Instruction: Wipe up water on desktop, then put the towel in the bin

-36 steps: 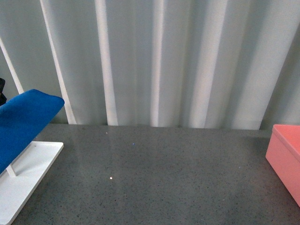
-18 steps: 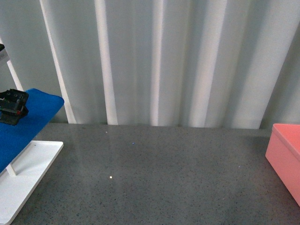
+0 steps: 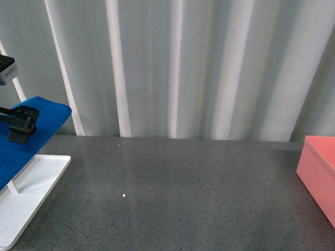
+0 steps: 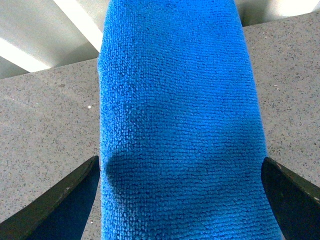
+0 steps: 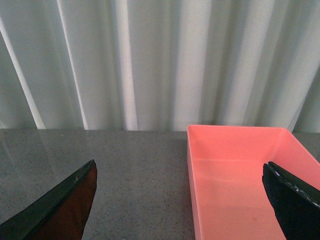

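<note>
**Left gripper spread wide over the draped towel, well apart from the bin**

The salmon-pink bin (image 5: 240,175) sits at the right edge of the dark grey speckled desktop (image 3: 172,198), and its inside looks bare in the right wrist view. The bright blue microfibre towel (image 4: 175,110) is well apart from the bin, at the opposite end of the desktop. It is draped in a long sloping fold above a flat white tray (image 3: 36,188), and a pale upright rod (image 3: 12,187) rises from the tray beneath it.

The left gripper (image 3: 19,125) is over the upper part of the towel, far from the bin. In its wrist view the two dark fingers (image 4: 55,205) stand wide apart, one on each side of the cloth, and have not closed on it. Whether they touch the fabric cannot be told.

The right gripper (image 5: 179,165) faces the bin's near-left corner from above the desktop. Its jaws are spread wide and hold nothing. A pleated white curtain (image 3: 172,68) hangs behind the desktop.
</note>
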`<action>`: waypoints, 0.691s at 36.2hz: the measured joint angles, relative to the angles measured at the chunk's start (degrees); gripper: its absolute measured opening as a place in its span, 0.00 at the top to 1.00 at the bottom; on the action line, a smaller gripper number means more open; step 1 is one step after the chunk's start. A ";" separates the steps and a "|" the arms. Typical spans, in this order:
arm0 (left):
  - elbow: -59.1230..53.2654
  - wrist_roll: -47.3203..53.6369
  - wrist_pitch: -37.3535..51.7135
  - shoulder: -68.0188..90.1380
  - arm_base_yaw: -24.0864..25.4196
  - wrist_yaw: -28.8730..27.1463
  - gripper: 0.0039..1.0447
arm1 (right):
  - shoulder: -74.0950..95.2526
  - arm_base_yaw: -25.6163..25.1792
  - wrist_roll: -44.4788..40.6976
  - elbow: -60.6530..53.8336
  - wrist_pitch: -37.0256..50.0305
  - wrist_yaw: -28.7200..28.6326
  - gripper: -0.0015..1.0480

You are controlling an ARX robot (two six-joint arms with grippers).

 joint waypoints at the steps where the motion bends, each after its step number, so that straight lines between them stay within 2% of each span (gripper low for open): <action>1: -0.02 -0.04 0.07 0.26 0.00 0.02 0.06 | 0.00 0.00 0.02 0.00 0.00 -0.02 0.07; 15: -2.16 -0.26 1.38 1.49 0.00 -0.68 0.06 | 0.00 0.00 0.00 0.00 0.00 -0.02 0.07; 20: -2.75 -0.35 2.03 1.49 -0.02 -1.16 0.31 | 0.00 0.00 0.00 0.00 0.00 0.00 0.07; 25: -2.75 -0.48 2.14 1.46 0.17 -1.46 0.51 | 0.00 0.00 0.00 0.00 0.00 0.00 0.07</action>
